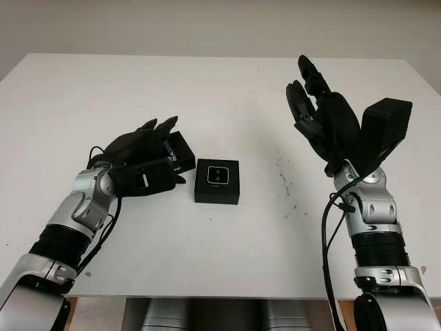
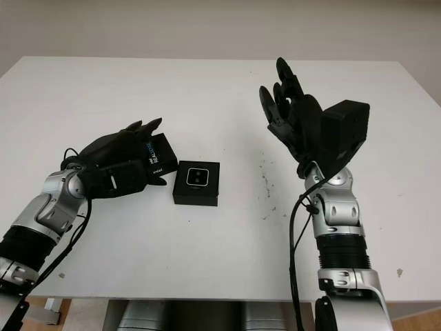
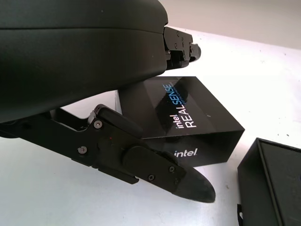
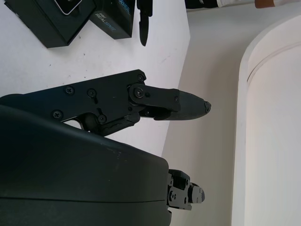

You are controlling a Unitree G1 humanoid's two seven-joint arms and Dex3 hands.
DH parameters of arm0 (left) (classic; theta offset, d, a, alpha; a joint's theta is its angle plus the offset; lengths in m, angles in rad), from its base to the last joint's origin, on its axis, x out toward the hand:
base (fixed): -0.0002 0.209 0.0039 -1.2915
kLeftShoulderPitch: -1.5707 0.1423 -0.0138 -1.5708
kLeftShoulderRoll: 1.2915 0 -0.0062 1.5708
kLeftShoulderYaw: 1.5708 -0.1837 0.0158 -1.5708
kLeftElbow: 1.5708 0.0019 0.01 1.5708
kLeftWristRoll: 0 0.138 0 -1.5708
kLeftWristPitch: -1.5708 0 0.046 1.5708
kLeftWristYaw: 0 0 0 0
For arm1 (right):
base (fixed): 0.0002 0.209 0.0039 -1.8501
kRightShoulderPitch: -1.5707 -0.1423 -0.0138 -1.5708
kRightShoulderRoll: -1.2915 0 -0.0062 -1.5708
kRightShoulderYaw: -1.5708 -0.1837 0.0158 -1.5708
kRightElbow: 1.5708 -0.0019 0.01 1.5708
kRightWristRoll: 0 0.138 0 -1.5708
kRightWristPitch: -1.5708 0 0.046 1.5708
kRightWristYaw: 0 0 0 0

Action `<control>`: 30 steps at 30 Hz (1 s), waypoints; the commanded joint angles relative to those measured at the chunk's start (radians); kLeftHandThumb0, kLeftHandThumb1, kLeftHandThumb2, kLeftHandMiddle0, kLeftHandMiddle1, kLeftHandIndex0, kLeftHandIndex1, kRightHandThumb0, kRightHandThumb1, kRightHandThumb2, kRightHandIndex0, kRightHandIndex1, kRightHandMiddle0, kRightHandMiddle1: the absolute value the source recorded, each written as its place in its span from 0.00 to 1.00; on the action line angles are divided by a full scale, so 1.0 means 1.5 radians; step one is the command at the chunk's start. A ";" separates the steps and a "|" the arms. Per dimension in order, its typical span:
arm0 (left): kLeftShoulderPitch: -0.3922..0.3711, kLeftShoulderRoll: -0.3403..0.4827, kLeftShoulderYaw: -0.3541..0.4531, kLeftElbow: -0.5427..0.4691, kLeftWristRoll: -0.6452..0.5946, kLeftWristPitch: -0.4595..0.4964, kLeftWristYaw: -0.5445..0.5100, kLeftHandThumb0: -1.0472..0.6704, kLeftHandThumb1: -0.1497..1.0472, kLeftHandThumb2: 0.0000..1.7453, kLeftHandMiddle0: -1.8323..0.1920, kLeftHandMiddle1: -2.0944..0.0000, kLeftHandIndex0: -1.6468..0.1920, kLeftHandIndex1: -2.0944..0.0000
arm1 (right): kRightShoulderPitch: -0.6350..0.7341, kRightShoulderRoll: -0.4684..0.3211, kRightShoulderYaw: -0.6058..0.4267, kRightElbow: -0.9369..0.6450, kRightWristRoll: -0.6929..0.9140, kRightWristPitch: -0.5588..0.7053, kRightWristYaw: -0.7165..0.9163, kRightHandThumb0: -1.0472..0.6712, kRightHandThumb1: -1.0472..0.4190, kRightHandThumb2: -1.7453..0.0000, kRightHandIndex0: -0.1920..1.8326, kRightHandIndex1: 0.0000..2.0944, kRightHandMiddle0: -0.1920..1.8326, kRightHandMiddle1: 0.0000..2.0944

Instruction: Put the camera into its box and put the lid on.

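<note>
The left hand [image 1: 141, 162], left of centre, was closing around the lid [image 1: 178, 152] beside the box [image 1: 217, 181] with its camera [image 1: 218, 176]; it should be lowered squarely, while the right hand [image 1: 324, 121] was open, raised upper right.

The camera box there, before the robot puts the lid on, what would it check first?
1. Camera in box base: ok, seated face up.
2. Lid, the Intel RealSense sleeve, in reach: ok, at the left hand.
3. Left hand gripping lid: not yet, fingers still open around it.
4. Right hand out of the way: ok, raised, open.
5. Table around base free: ok.
</note>
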 commanded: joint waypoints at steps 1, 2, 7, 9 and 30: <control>-0.018 -0.006 0.009 0.019 -0.010 -0.015 0.010 0.26 0.88 0.03 0.85 0.94 0.82 0.94 | -0.003 -0.005 -0.005 -0.020 0.001 -0.001 -0.002 0.31 0.00 0.74 0.05 0.03 0.09 0.04; -0.020 -0.007 0.010 0.028 -0.015 -0.021 0.012 0.27 0.88 0.03 0.83 0.94 0.81 0.94 | -0.003 -0.005 -0.004 -0.020 0.000 -0.002 -0.002 0.31 0.00 0.74 0.05 0.03 0.09 0.04; -0.025 -0.011 0.015 0.058 -0.042 -0.051 0.011 0.31 0.90 0.03 0.80 0.93 0.78 0.93 | -0.004 -0.007 -0.003 -0.020 0.000 -0.001 0.000 0.31 0.00 0.73 0.05 0.03 0.09 0.04; -0.026 -0.012 0.017 0.068 -0.051 -0.066 0.012 0.34 0.90 0.03 0.77 0.91 0.75 0.92 | -0.004 -0.007 -0.003 -0.021 -0.001 0.002 -0.002 0.31 0.00 0.73 0.05 0.03 0.09 0.04; -0.042 0.006 -0.007 0.135 0.025 -0.173 0.121 0.58 0.94 0.03 0.75 0.32 0.74 0.35 | -0.007 -0.009 -0.009 -0.016 0.005 -0.003 0.005 0.31 0.00 0.73 0.05 0.03 0.09 0.03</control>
